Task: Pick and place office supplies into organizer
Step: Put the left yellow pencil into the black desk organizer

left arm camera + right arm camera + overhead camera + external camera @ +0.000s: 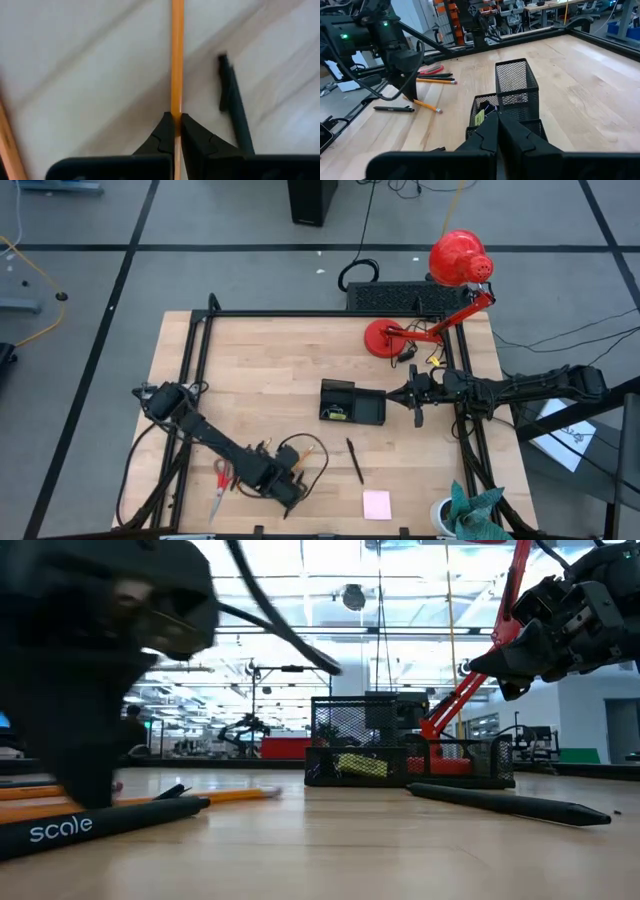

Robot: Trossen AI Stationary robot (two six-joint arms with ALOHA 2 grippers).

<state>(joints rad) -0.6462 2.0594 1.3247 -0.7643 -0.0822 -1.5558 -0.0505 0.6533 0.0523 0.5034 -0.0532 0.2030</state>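
Left gripper: the left gripper is down at the table near the front edge, its two dark fingers pinched tight on an orange pencil (the shaft runs straight out between the tips, seen from the left wrist).
Held pencil, other view: from the right wrist the same pencil slants down from under the left gripper, its far end at the wood.
Right gripper: the right gripper hangs just beside the organizer's right end, fingers pressed together and empty (in the low view it is clear above the table).
Organizer: the black mesh organizer stands near the middle of the table, with its taller compartment on the end away from the right gripper; a yellow-green piece lies inside a low section.
Loose pens: one black pen lies on the wood between organizer and front edge; a second pen lies near the left gripper.
Scissors: red-handled scissors lie at the front left, beside the left arm.
Other pencils: more orange pencils lie behind the left gripper, near the scissors.
Sticky notes: a pink pad lies at the front edge, apart from the rest.
Lamp: a red desk lamp stands at the back right corner.
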